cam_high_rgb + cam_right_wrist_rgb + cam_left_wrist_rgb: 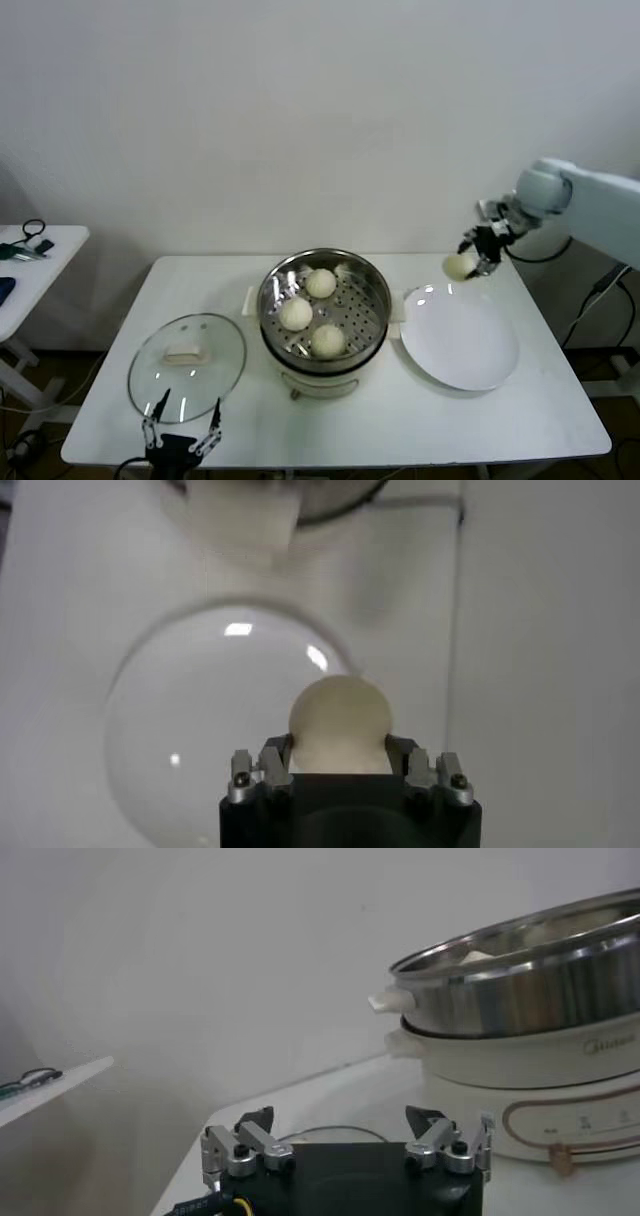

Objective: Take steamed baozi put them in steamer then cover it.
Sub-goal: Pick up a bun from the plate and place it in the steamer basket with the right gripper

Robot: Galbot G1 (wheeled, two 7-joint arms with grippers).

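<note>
The right gripper [473, 262] clasps the last baozi [459, 265] by its sides above the far edge of the white plate [460, 345], a soft, light bun likely to be dented by hard squeezing, while the left gripper [181, 436] waits open near the cover [187, 365].

— Behind everything? 
— Plain white wall [300, 110], evenly lit, bare.
— And furniture? 
— White table [520, 420] in the middle; second white side table [45, 262] off its left edge, carrying scissors and small tools. 
— Below? 
— Strip of floor [30, 420] past the left edge, cables there.
</note>
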